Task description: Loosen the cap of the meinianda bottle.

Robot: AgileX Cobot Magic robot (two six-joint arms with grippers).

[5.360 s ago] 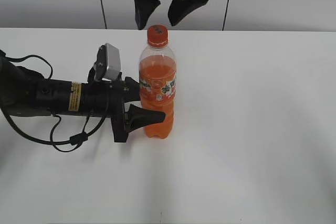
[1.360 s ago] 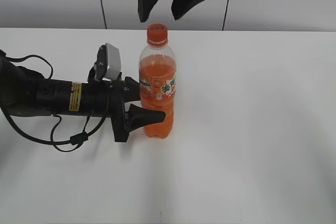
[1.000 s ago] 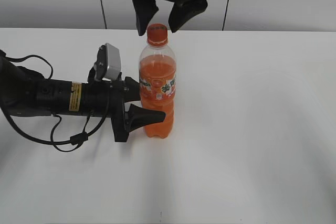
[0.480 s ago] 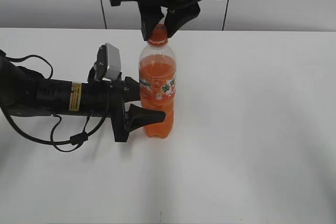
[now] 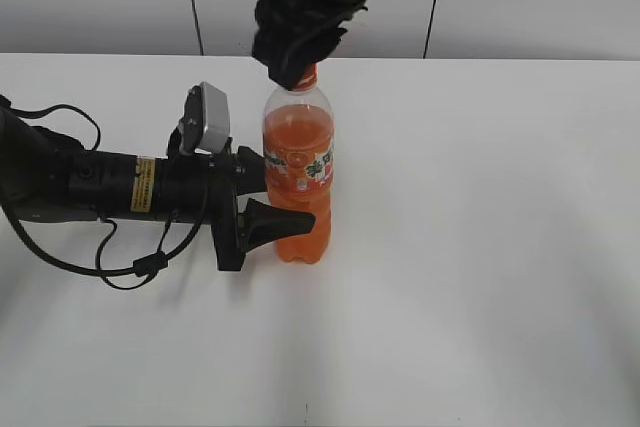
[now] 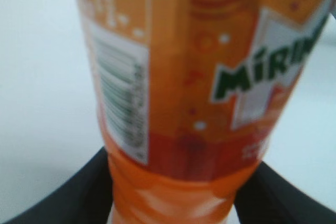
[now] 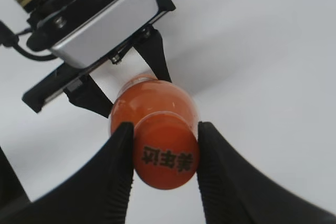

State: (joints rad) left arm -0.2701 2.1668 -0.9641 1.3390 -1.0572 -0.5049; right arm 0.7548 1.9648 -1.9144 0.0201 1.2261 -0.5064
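Bottle (image 5: 298, 182) upright mid-table, clamped low on the body by the left gripper (image 5: 272, 202) reaching in from nine o'clock, there to stop any spinning. Up top, right gripper (image 7: 165, 163) pinching the cap (image 7: 166, 157) on a diagonal, set for the twist.

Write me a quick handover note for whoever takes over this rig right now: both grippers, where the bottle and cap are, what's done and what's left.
Left gripper: clamped around the lower body of the tall clear plastic bottle of orange drink, holding it upright on the white table.
Right gripper: comes down from above, fingers pressed on both sides of the small round orange screw cap.
Cap: on the bottle neck, seated; no gap visible.
Done: bottle braced, cap gripped.
Left: twist the cap loose while the left gripper keeps the bottle from turning. Whether any turning has begun cannot be told.
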